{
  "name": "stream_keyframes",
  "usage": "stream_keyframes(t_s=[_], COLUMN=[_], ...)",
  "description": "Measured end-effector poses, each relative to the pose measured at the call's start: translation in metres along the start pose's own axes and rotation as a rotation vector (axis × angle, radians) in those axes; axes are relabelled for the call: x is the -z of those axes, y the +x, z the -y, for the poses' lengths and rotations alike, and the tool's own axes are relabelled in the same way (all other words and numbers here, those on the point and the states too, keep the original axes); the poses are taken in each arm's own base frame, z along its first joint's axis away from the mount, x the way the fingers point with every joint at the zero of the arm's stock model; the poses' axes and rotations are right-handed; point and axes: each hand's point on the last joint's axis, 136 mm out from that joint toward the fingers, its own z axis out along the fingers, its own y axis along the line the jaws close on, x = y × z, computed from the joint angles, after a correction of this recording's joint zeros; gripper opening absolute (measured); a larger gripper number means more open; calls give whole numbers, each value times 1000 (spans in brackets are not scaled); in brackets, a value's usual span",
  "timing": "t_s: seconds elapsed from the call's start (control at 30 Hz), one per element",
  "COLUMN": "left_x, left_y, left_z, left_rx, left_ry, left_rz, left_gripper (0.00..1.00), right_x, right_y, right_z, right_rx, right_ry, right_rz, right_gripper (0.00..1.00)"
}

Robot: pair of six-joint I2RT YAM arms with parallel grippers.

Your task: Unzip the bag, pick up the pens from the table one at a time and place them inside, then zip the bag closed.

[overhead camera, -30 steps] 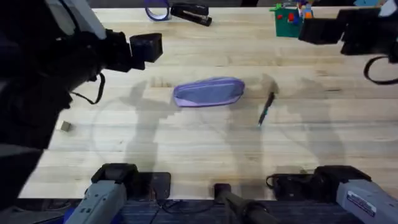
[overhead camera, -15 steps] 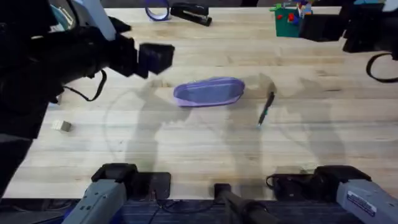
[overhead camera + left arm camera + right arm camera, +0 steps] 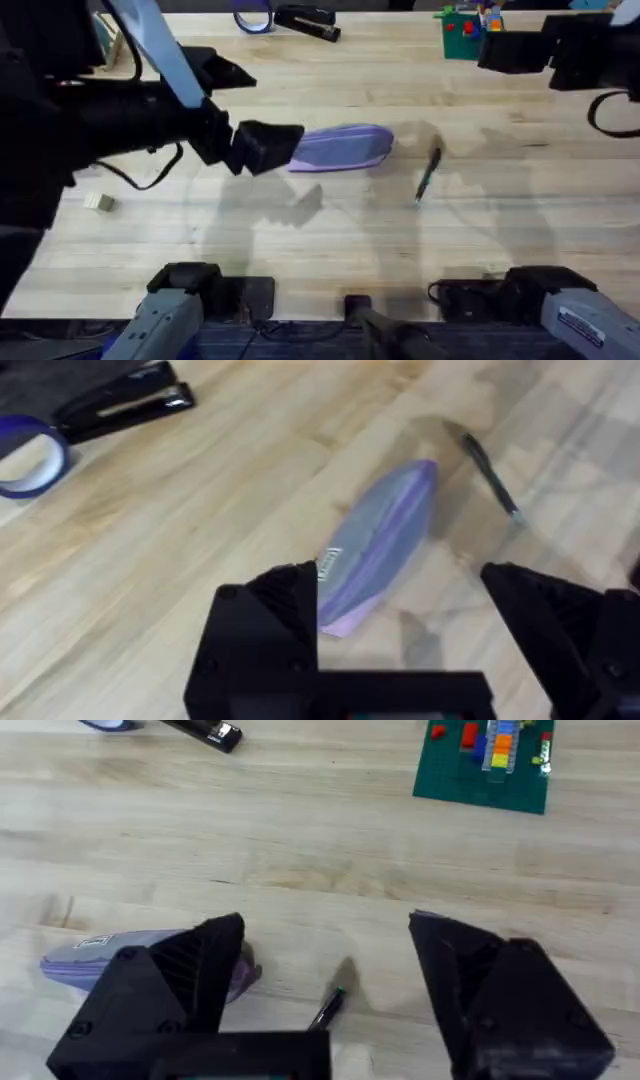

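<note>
Lavender bag (image 3: 345,147) lying flat near centre of table (image 3: 300,240), long axis running from 9 to 3 o'clock, zipper shut along its length. Pen (image 3: 428,175) just beside, at about 4 o'clock from bag, apart from it, tip pointing toward 6 o'clock. Left gripper (image 3: 262,148) poised at bag's 9 o'clock end, fingers spread wide in wrist view with that end of bag between them, nothing held; contact with fabric not discernible. Right gripper (image 3: 500,52) raised at 2 o'clock from bag, well apart, fingers parted and empty. Tape ring (image 3: 254,17) and stapler (image 3: 306,21) at far edge, 11 o'clock; green block board (image 3: 460,35) at 1 o'clock.

Handling, judged: bag soft, light, prone to sliding and crumpling under zipper pull; best pinned by fabric at one end while zipper tab pulled from the other. Pen stiff, slim, smooth, liable to roll; best pinched across mid-barrel.
</note>
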Motion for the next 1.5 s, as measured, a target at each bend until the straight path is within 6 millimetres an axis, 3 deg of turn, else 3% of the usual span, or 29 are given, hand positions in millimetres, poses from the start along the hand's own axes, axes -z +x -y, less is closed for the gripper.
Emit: stream_keyframes(t_s=[0.23, 1.07, 1.5], left_x=[8, 10, 9], left_y=[9, 21, 34], left_z=[19, 3, 5], left_rx=[-24, -52, -265], left_ry=[51, -53, -25], left_rz=[-17, -88, -146], left_gripper=[993, 993, 993], right_x=[0, 0, 0], right_y=[0, 0, 9], right_z=[0, 0, 0], right_rx=[0, 0, -6], right_ry=[0, 0, 1], right_rz=[-1, -1, -35], right_gripper=[996, 996, 996])
